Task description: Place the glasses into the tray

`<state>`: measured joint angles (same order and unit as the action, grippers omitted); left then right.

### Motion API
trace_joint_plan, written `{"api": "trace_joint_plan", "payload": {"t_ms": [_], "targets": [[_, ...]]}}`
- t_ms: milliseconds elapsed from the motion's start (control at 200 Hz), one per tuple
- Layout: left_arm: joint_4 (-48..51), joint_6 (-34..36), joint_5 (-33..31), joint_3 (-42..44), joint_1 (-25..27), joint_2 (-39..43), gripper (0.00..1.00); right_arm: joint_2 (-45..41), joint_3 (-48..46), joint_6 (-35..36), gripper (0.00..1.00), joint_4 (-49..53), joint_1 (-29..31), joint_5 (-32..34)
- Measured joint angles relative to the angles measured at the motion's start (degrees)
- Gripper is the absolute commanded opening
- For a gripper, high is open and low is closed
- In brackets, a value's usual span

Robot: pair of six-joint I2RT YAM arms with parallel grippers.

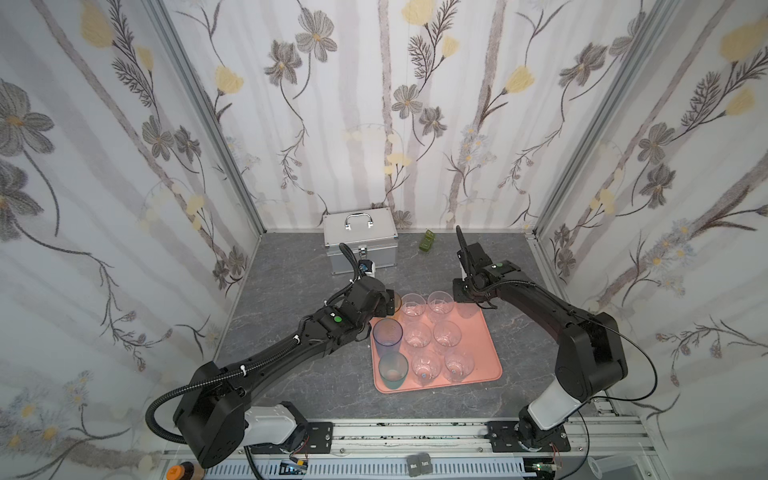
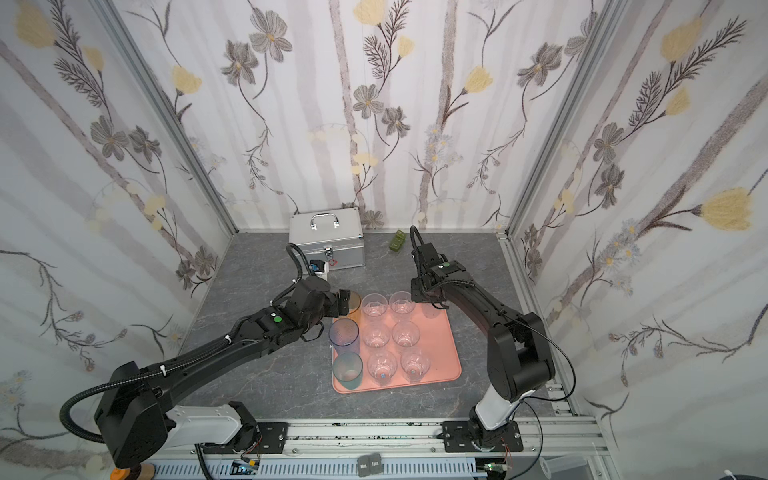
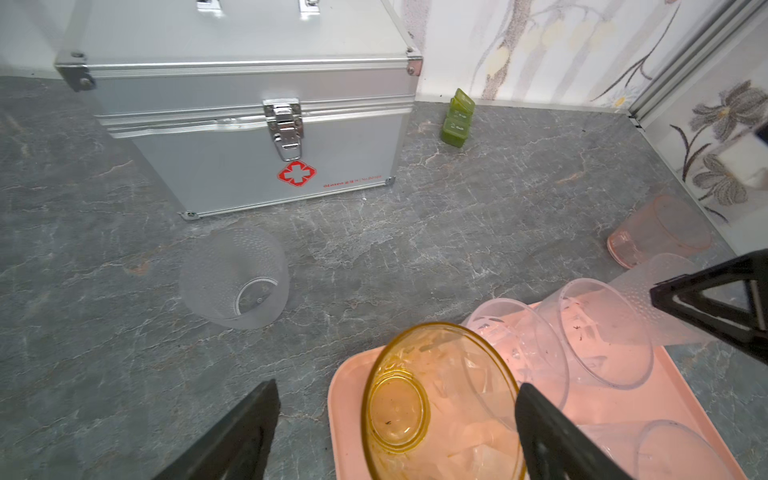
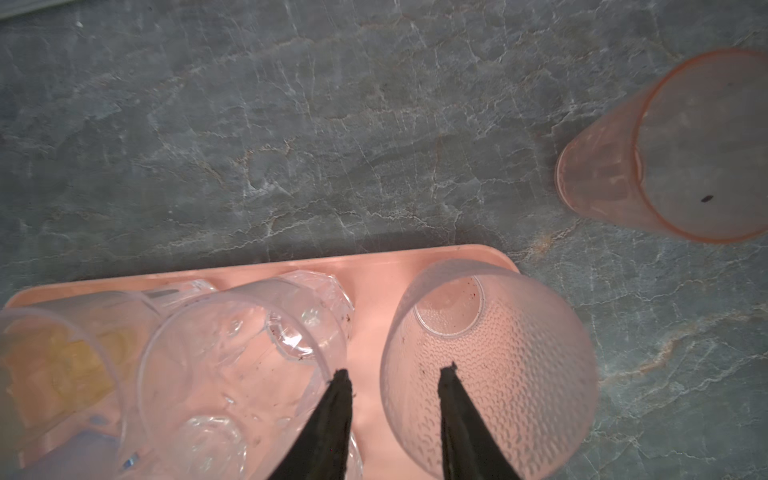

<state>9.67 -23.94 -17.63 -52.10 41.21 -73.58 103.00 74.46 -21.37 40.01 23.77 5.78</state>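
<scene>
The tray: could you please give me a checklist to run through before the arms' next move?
1. Amber glass upright on tray: ok.
2. Left fingers open around it: ok.
3. Frosted glass standing on tray: ok.
4. Right fingers clear of its rim: not ok, they straddle it.
5. All glasses loaded: not ok; a pink glass and a second frosted glass are on the table.

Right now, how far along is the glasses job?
Ten glasses stand on the tray, counting the amber glass inside the open left gripper and the frosted glass at the open right gripper. Off the tray: a second frosted glass and a pink glass.
</scene>
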Motion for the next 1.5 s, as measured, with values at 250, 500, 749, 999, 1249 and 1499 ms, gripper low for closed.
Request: {"api": "trace_joint_plan", "payload": {"t_ms": [250,500,749,999,1249,1499], "targets": [[0.0,1.1,5.2,2.6,-14.0,5.6,0.86,-4.2,1.9,-0.2,0.43,0.7,-1.9,0.7],[0.0,2.0,11.0,4.8,-26.4,4.7,0.81,-5.8,0.5,-0.9,0.44,-0.8,-10.8,0.5],[-0.9,2.4,15.7,2.6,-31.1,-3.2,0.66,-7.8,-4.2,-3.8,0.44,-6.0,-12.6,-3.4],[-2.6,1.6,19.5,-1.2,-31.1,-10.8,0.56,-9.6,-9.0,-5.6,0.44,-8.7,-12.5,-5.7],[-3.9,1.4,20.9,-3.7,-30.1,-17.0,0.48,-10.4,-9.8,-5.9,0.43,-9.7,-12.4,-5.9],[-3.9,1.5,20.8,-6.5,-28.6,-22.2,0.35,-10.4,-9.8,-6.2,0.43,-9.7,-11.8,-6.1]]}}
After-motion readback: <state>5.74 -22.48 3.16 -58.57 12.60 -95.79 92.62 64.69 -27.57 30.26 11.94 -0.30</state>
